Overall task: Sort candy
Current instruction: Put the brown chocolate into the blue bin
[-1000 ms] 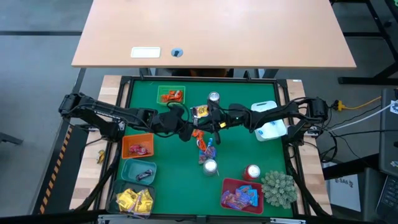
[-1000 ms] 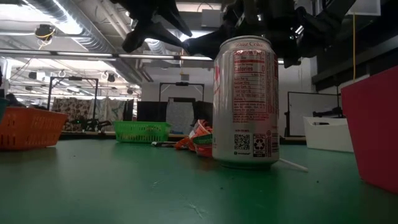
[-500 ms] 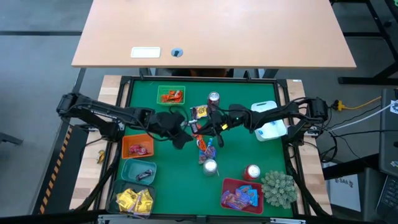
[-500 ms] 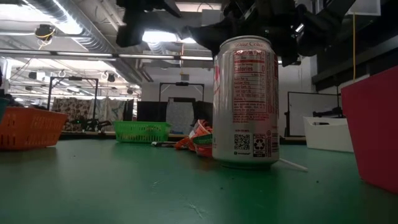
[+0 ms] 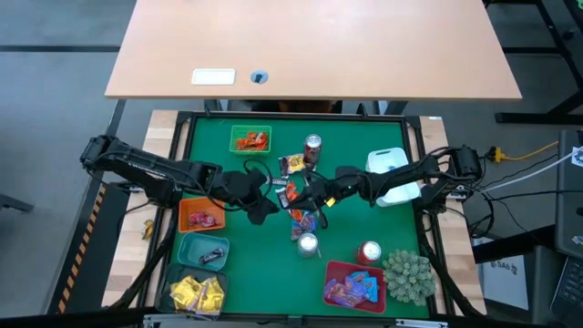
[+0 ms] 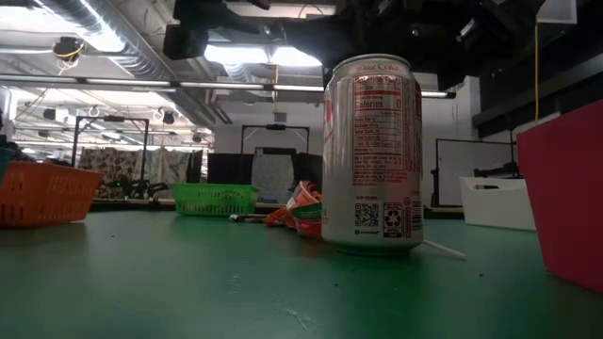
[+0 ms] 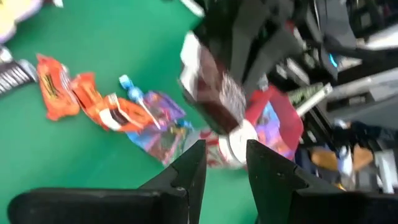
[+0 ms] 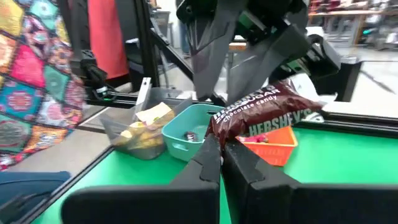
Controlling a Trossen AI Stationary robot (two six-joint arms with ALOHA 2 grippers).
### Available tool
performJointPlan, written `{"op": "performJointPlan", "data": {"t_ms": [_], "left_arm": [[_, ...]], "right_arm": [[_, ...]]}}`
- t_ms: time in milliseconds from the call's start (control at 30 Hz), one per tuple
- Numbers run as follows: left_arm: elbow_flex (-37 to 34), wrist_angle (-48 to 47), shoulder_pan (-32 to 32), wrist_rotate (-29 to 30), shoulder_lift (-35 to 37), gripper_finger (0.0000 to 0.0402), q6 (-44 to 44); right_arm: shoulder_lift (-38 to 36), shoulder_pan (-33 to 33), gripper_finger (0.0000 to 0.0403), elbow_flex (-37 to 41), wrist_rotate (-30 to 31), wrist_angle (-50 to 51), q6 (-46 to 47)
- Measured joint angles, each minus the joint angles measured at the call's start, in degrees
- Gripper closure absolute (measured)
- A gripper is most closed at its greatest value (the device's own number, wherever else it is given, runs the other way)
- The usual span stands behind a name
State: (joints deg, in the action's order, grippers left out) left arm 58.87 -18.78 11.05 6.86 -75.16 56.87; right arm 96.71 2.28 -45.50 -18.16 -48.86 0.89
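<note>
My right gripper [image 5: 308, 194] hangs over the middle of the green mat, shut on a brown chocolate packet [image 8: 264, 115] that also shows in the left wrist view [image 7: 211, 93]. My left gripper [image 7: 225, 152] is open and empty, just to the left of it [image 5: 266, 206] and facing the packet. Below them, loose candy [image 5: 301, 219] in orange, blue and purple wrappers lies flat on the mat. Another piece [image 5: 293, 164] lies beside the far can [image 5: 313, 146]. My right gripper pinches the brown packet by one end, at a corner of its edge [image 8: 222, 135], between its two fingers. The fingers come in about level from the table's right side. The packet sticks out beyond the fingertips, tilted and lifted clear of the mat.
Bins ring the mat: green [image 5: 250, 139], orange [image 5: 202, 215], teal [image 5: 204, 250], a clear one with yellow candy [image 5: 197, 293], red [image 5: 353, 284] and white [image 5: 392, 178]. Two more cans [image 5: 308, 243] [image 5: 370, 252] and a spiky plant [image 5: 407, 275] stand near the front.
My right gripper has carried the brown packet toward the table's near edge, staying shut on it. My left gripper has moved a little toward the near edge and swung round toward the packet, staying open.
</note>
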Motion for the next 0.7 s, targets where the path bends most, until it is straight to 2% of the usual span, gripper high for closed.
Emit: {"op": "performJointPlan", "data": {"t_ms": [167,467,700], "left_arm": [[0.00,0.37,0.75,4.70,0.00,0.0298,-2.05],[0.00,0.50,0.77,5.04,-0.65,0.0295,-2.46],[0.01,5.09,0.70,3.62,-3.10,0.0246,-4.41]], "right_arm": [[0.00,0.73,0.0400,0.04,2.18,-0.62,-1.23],[0.00,0.73,0.0400,0.07,2.20,-0.63,-1.41],[0.00,0.73,0.0400,0.13,2.24,-0.58,-1.43]]}}
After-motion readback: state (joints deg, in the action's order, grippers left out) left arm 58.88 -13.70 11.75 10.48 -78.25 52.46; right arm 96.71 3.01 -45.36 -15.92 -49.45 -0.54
